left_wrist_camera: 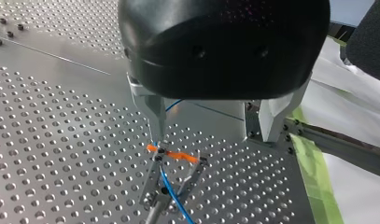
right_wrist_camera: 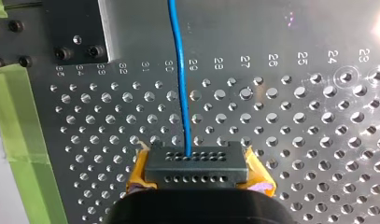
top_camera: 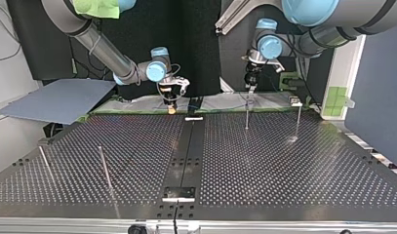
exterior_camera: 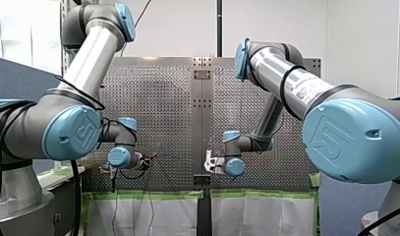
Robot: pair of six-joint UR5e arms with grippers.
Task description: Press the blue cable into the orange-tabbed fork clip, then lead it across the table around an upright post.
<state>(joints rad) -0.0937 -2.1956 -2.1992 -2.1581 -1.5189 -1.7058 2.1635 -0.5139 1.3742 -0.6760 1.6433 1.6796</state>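
The right gripper [right_wrist_camera: 187,156] is pinching the blue cable [right_wrist_camera: 180,84] taut while the left gripper [left_wrist_camera: 213,133], spread wide, is apparently pressing it into the clip [left_wrist_camera: 174,156].

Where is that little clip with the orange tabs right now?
In the left wrist view, the orange-tabbed fork clip stands on the perforated table close under my left gripper, with the blue cable lying across it.
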